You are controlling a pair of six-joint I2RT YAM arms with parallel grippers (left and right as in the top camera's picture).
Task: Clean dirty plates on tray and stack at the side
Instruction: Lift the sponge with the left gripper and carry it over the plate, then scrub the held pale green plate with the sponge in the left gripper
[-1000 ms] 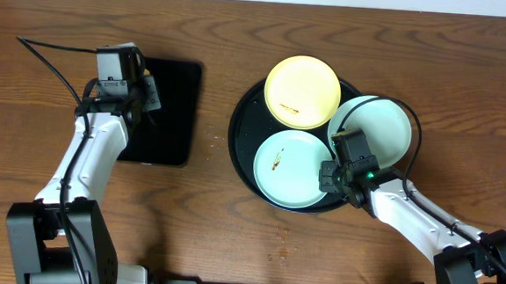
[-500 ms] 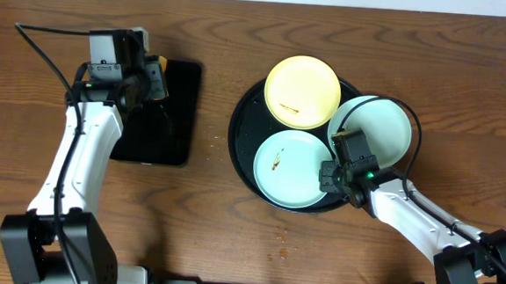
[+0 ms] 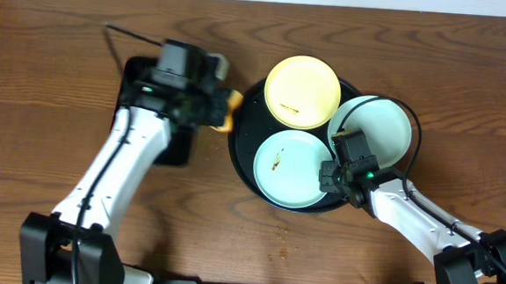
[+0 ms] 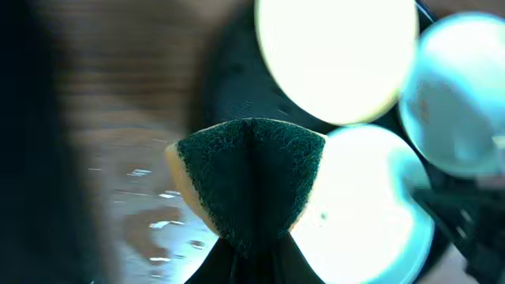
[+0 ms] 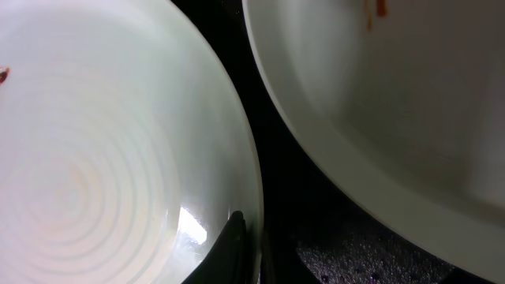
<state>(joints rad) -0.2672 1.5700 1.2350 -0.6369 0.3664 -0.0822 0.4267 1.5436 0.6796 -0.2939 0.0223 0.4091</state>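
Three small round plates are sitting in the one large round black tray (image 3: 238, 134): one pale yellow plate (image 3: 302, 91) at the back, one mint-white plate (image 3: 292, 168) at the front, and a second mint-white plate (image 3: 373, 127) at the right, its outer edge overhanging the tray's rim. The yellow plate and the front mint plate are each showing a small brown smear, and the right wrist view is catching a reddish smear on the right-hand plate. One rectangular black tray (image 3: 179, 148) is lying on the wooden bench (image 3: 66, 25) to the left, partly under the left arm. The left pincer (image 3: 220, 105) is pinching one sponge (image 3: 228, 111), yellow with a dark green scouring face, folded between its fingers and hanging just at the round tray's left rim. Half a second ago that pincer was over the rectangular tray's far left corner; it is now swinging right across it toward the plates. The right pincer (image 3: 330, 178) is staying where it was, at the right edge of the front mint plate; it is pressed together. The plates are lying unmoved.
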